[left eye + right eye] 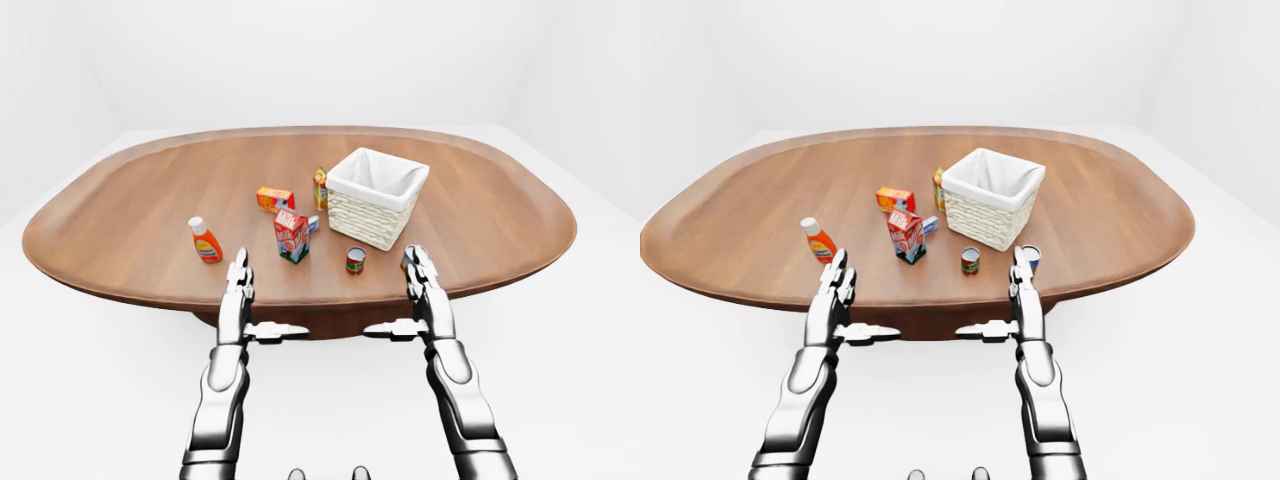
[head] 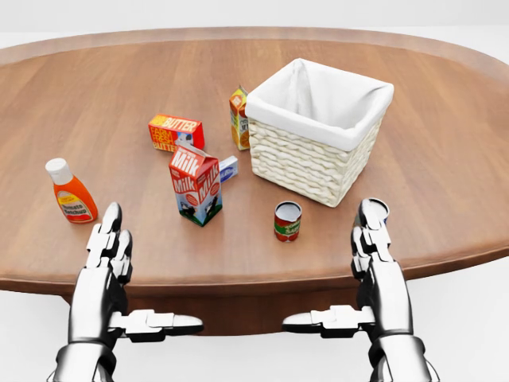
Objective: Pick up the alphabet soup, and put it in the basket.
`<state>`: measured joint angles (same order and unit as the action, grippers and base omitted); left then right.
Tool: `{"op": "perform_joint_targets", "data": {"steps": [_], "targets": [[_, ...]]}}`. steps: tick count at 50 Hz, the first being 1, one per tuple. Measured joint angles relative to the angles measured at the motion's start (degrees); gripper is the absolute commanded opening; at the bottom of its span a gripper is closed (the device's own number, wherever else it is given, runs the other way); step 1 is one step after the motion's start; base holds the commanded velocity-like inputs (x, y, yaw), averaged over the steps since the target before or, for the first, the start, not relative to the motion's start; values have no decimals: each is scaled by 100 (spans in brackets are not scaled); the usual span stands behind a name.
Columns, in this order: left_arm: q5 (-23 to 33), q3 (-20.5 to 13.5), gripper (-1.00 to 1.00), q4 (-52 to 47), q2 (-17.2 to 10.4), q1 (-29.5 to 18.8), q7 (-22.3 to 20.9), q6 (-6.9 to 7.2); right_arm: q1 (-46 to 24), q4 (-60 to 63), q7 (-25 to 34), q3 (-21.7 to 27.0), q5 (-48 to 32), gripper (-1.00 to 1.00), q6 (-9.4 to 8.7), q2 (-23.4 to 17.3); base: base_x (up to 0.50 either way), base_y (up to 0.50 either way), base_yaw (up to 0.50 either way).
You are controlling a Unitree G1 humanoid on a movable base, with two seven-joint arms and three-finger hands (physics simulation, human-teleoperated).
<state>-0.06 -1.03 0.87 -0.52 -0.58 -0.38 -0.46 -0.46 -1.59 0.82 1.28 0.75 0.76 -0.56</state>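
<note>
Both robot hands are hovering over the near edge of the desk (image 2: 445, 159), fingers extended and thumbs pointing inward, holding nothing. Going left to right across the head view: the left robot hand (image 2: 107, 263) is sitting just below an orange sauce bottle (image 2: 70, 191) whose label reads "Tomato Ketchup". A carton marked "Milk" (image 2: 196, 185) is standing upright near the middle, with a red-orange box reading "BUTTER" (image 2: 176, 132) above it and a small light packet (image 2: 228, 167) beside its upper right. An orange carton (image 2: 239, 118) is standing just beside the left wall of the basket (image 2: 306, 163), its print unreadable. The tomato sauce (image 2: 287, 220), a red-and-green can whose wording cannot be made out, is standing upright on the desk below the basket and well apart from either robot hand. The right robot hand (image 2: 372, 247) is partly covering the alphabet soup, a second small can (image 1: 1031, 256), visible in the right-eye view.

Judged risks: the red-and-green tomato sauce can is inviting a mistaken grasp; a sideways approach is likely to topple and roll the soup can; a careless left-side reach may be knocking over the milk carton.
</note>
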Motion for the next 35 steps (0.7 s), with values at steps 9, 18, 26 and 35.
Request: {"op": "perform_joint_targets", "data": {"steps": [9,18,26,35], "targets": [[17,-107,100,66,-56,-71,9,-53,7,-60,70,88,21,100,24,-56,0,0,0],[-43,-206,100,-281,-83,-85,66,164,92,268,81,106,-72,100,-84,-79,0,0,0],[-265,-418,100,-1260,-138,-116,192,546,229,1270,98,140,-186,100,-576,-81,0,0,0],[-516,-811,100,-2399,-265,-259,387,546,286,2231,127,233,-238,100,-576,-83,0,0,0]]}}
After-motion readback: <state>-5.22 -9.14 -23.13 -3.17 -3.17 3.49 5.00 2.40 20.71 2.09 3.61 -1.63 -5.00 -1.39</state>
